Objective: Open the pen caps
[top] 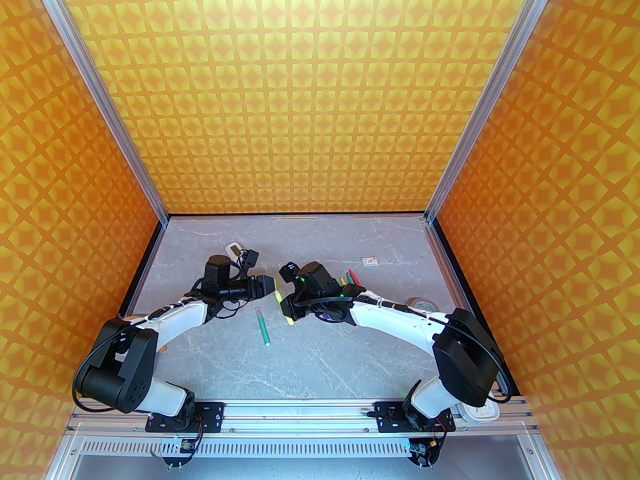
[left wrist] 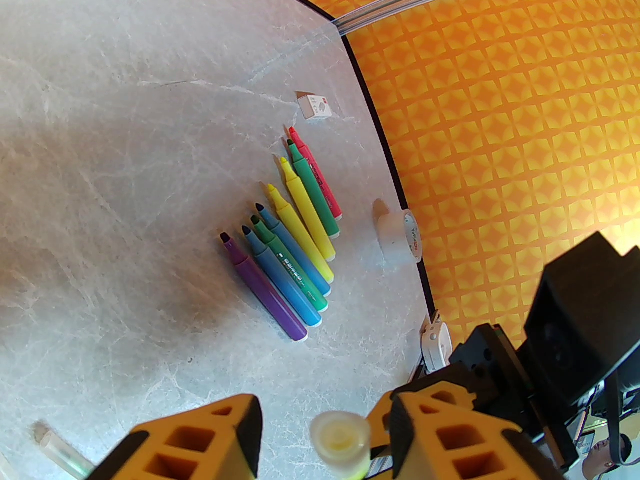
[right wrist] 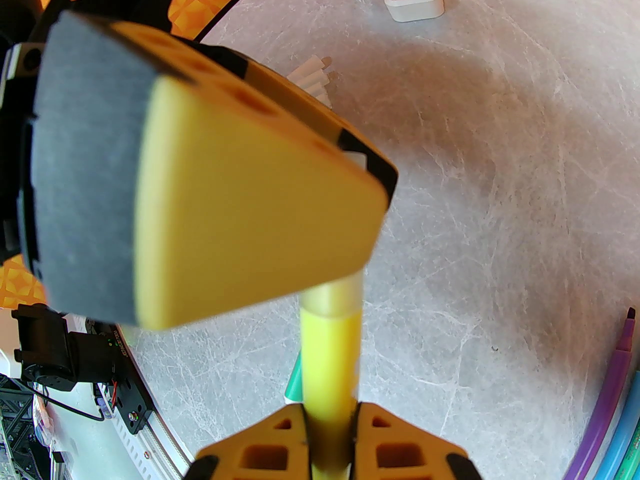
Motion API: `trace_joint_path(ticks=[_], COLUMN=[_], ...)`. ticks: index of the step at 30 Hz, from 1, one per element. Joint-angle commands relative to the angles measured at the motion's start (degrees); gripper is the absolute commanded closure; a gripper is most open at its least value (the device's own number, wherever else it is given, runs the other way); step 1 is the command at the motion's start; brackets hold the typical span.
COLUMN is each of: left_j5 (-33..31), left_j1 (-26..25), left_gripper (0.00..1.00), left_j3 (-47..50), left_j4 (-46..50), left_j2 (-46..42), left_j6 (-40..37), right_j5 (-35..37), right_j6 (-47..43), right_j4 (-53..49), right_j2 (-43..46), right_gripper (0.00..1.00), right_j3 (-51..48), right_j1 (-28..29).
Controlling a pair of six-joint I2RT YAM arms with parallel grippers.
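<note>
Cap (left wrist: 340, 440) on the yellow pen (right wrist: 330, 358), where was it? — Kim

On the pen, not pulled off. It sat between the fingers of the left claw (left wrist: 325, 408), seen end-on in the left wrist view. — Jo

Left claw grasping it? — Kim

No. Jaws were spread, with table (top: 325, 363) showing through a gap on each side of the cap, wider toward 9 o'clock. Released, nothing pinched. — Jo

Right claw (right wrist: 330, 438)? — Kim

Clenched on the yellow pen's barrel, fingers tight on both sides. The pen was up off the table near its centre, cap end aimed about 11 o'clock in the top view. — Jo

Other pens? — Kim

Row of eight pens (left wrist: 300, 228), all uncapped and side by side, at 2 o'clock from the held pen: purple, blues and teal, two yellow, green, pink. One green pen (top: 263, 329) lay alone at about 8 o'clock, with a clear cap (top: 259, 314) on its 12 o'clock end. — Jo

Loose caps? — Kim

Small pile of caps (right wrist: 312, 75), whitish, in the right wrist view. It was partly behind the left claw's finger, so the count was unreadable. — Jo

Clutter? — Kim

Tape roll (top: 420, 304) at 3 o'clock, small white box (left wrist: 315, 107) at 2 o'clock past the row, white device (top: 234, 249) at 11 o'clock. — Jo
</note>
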State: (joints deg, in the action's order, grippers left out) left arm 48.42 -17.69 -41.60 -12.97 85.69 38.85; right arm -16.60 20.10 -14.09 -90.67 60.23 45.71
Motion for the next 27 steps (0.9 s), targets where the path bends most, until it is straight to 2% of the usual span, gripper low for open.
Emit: trace_joint_path(ticks=[1, 9, 21, 24, 27], left_j5=[1.1, 1.6, 1.9, 2.0, 2.1], left_j1=[-0.6, -0.9, -1.0, -0.9, -1.0], left_gripper=[0.54, 0.64, 0.88, 0.91, 0.94], left_j3=[-1.8, -1.8, -1.6, -1.6, -1.7], left_j4=[-1.6, -3.4, -3.6, -3.8, -4.0], left_j2=[0.8, 1.7, 1.5, 1.4, 1.4], left_j6=[0.4, 1.4, 1.8, 2.1, 2.3], right_j5=[-1.6, -1.9, 0.2, 0.6, 1.1], right_j6=[-1.3, -1.6, -1.4, -1.2, -1.2], right_j4=[0.9, 0.8, 1.0, 1.2, 1.3], right_j2=[-0.1, -0.6, 0.0, 0.1, 0.2], right_gripper=[0.92, 0.92, 0.92, 0.91, 0.83], right_j3=[1.6, 1.6, 0.8, 0.5, 0.2], right_j1=[-0.2, -0.2, -0.2, -0.2, -0.2])
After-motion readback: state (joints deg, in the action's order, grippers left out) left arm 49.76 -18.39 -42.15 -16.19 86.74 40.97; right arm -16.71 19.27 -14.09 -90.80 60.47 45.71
